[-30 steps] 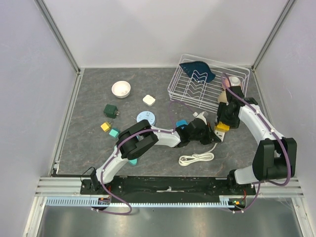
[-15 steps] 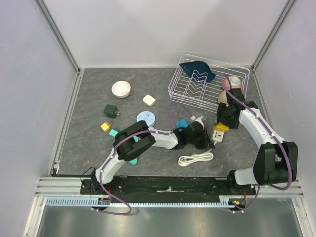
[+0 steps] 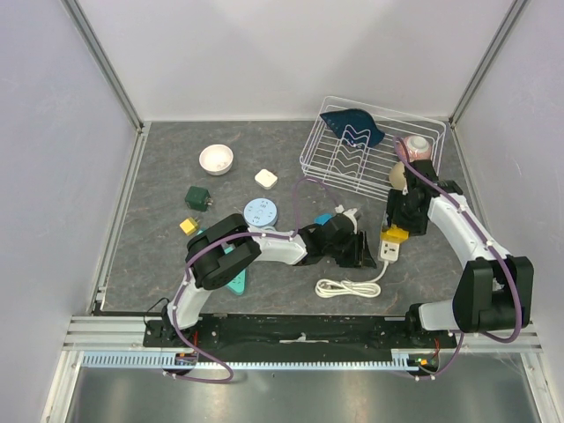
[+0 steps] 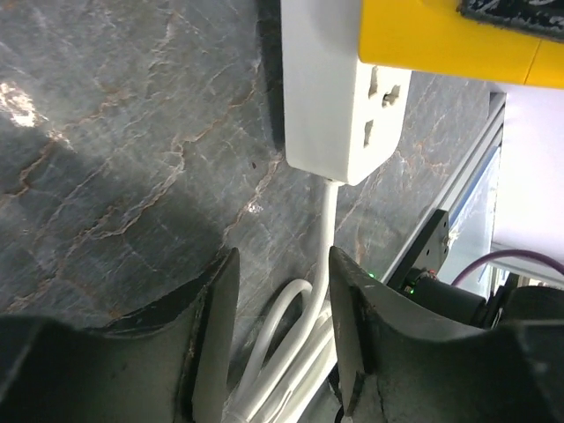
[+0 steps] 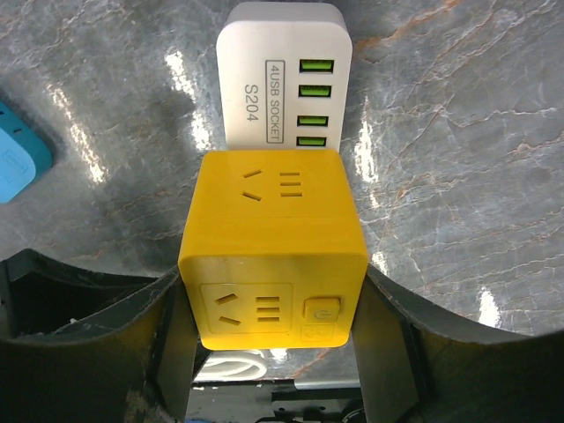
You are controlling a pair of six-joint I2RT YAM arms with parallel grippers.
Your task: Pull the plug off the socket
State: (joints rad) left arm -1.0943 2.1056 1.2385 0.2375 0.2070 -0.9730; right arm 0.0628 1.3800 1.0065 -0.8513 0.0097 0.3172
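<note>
The plug is a yellow cube adapter (image 5: 273, 247) and my right gripper (image 5: 275, 339) is shut on its two sides. It sits over the white USB socket strip (image 5: 284, 79), which lies on the grey table; I cannot tell whether the two have come apart. From above, the plug (image 3: 394, 233) and socket (image 3: 389, 252) are right of centre. My left gripper (image 4: 278, 335) is open just left of the socket (image 4: 335, 97), holding nothing. The socket's white cable (image 4: 295, 339) shows beyond its fingers, coiled (image 3: 348, 286) near the front edge.
A white wire rack (image 3: 370, 150) with a dark blue dish and a pink cup (image 3: 418, 145) stands at the back right. A white bowl (image 3: 216, 159), a round blue disc (image 3: 261, 211), a green cube (image 3: 197, 197) and small blocks (image 3: 188, 226) lie to the left.
My left gripper has opened and drawn back to the left. The socket and yellow plug have shifted slightly toward the front with the right gripper.
</note>
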